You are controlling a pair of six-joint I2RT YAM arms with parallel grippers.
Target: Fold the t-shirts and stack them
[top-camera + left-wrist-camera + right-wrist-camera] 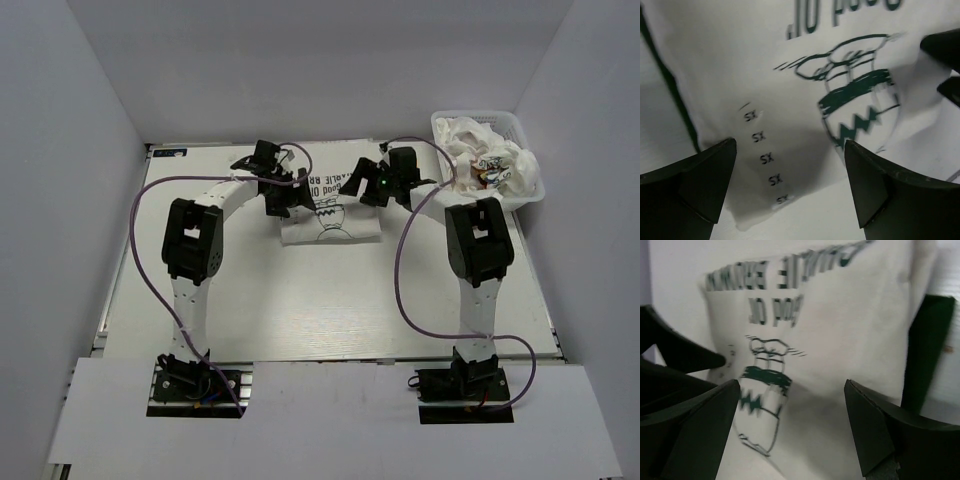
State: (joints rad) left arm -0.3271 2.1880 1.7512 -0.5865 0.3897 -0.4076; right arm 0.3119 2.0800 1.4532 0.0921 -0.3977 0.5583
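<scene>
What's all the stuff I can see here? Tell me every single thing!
t-shirt: one, white with dark green print and sleeve, lying mid-table below both grippers.
crumpled t-shirts: a heap, number unclear, white with small colourful prints, in the basket.
basket: one, white lattice, far right corner.
table: one, white, beneath everything.
cables: two, purple, looping beside the arms.
left arm, right arm: black and white, based at the near edge.
left gripper, right gripper: black, both open over the t-shirt.
</scene>
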